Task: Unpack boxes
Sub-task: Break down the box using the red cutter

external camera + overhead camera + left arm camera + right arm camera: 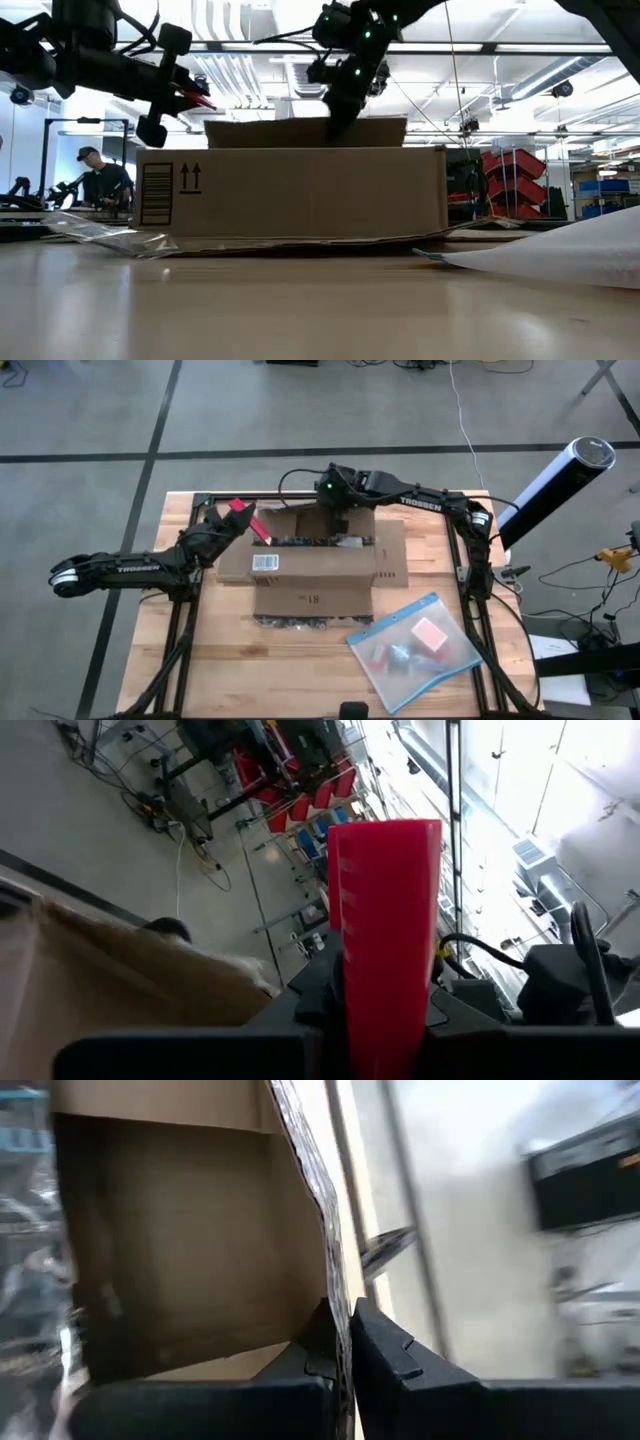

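Brown corrugated cardboard box [315, 565] in the middle of the wooden table [300, 670], flaps spread out toward the near, left and right sides, white barcode label [264, 563] on the top face near its left end; from the low view, same box [300, 195] seen side-on, with black arrows and a barcode on the end at the picture's left, one far flap standing up above its top.

Right gripper [338, 520] over the far edge of the box, pointing down at the raised flap; in its own wrist view, dark fingers [400, 1365] pinched on the thin edge of that cardboard flap [320, 1230] — closed on it, with the bare brown inner wall of the box beside.

Left gripper [232, 525] just off the far-left corner of the box, lifted above it, not touching the cardboard; clamped on a small red tool [240, 512] — in the left wrist view the red tool [385, 930] stands straight up out of the closed fingers, box edge showing beside.

Clear plastic pouch with blue edge [415, 645] on the table off the near-right corner of the box, apart from it, small red and pale items inside; a person [100, 180] in the room far behind the box, well clear of both arms.
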Available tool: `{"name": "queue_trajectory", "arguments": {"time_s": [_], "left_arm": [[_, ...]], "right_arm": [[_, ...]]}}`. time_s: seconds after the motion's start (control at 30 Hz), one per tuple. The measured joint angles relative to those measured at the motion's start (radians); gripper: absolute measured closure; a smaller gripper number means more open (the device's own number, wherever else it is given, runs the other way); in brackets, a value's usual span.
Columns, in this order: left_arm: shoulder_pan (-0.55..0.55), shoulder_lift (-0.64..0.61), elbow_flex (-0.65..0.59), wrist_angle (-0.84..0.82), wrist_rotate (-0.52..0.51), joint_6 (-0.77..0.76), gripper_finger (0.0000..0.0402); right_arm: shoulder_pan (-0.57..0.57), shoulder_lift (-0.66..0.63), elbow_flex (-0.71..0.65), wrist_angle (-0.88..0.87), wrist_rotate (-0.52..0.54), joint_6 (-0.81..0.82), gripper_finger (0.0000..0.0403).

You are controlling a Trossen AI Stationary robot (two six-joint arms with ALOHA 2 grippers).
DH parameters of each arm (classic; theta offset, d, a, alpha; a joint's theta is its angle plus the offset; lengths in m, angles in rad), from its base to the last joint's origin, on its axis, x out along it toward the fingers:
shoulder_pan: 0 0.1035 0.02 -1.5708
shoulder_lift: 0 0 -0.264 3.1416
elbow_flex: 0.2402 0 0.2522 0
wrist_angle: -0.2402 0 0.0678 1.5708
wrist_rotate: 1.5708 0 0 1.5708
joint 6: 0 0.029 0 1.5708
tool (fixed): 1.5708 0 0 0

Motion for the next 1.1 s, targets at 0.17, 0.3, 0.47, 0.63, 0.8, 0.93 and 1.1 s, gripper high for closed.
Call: {"name": "queue_trajectory", "arguments": {"time_s": [0.17, 0.3, 0.47, 0.63, 0.8, 0.93, 1.1], "left_arm": [[0.000, -0.030, 0.000, 0.003, 0.000, 0.037, 0.0373], [0.000, -0.056, 0.000, 0.012, -0.001, 0.080, 0.0373], [0.000, -0.079, 0.000, 0.047, -0.017, 0.143, 0.0373], [0.001, -0.076, 0.000, 0.042, -0.029, 0.150, 0.0373], [0.001, -0.055, 0.000, 0.011, -0.034, 0.150, 0.0373], [0.001, -0.037, 0.000, -0.069, -0.073, 0.137, 0.0373], [0.001, -0.014, 0.000, -0.100, -0.101, 0.097, 0.0373]], "right_arm": [[0.003, 0.000, 0.097, -0.188, -0.224, 0.091, 0.0402], [0.003, 0.000, 0.151, -0.300, -0.468, 0.138, 0.0403], [0.004, 0.000, 0.158, -0.354, -0.595, 0.142, 0.0403], [-0.002, 0.005, 0.123, -0.356, -0.596, 0.144, 0.0403], [-0.005, 0.007, 0.091, -0.311, -0.597, 0.145, 0.0403], [-0.003, 0.010, 0.092, -0.265, -0.577, 0.157, 0.0402], [-0.002, 0.009, 0.125, -0.262, -0.512, 0.121, 0.0375]]}}
